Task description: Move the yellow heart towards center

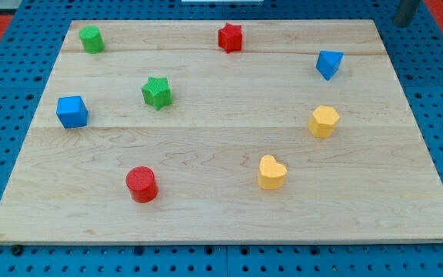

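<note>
The yellow heart (pixel 271 172) lies on the wooden board (pixel 221 227), right of centre and toward the view's bottom. A dark rod shows at the view's top right corner. My tip (pixel 401 24) is just beyond the board's top right corner, over the blue pegboard. It is far from the heart and touches no block. The nearest block to my tip is the blue wedge-shaped block (pixel 329 64).
A yellow hexagon (pixel 324 121) sits up and right of the heart. A red star (pixel 230 37) is at top centre and a green cylinder (pixel 91 38) at top left. A green star (pixel 157 92), a blue cube (pixel 72 111) and a red cylinder (pixel 141 184) are on the left.
</note>
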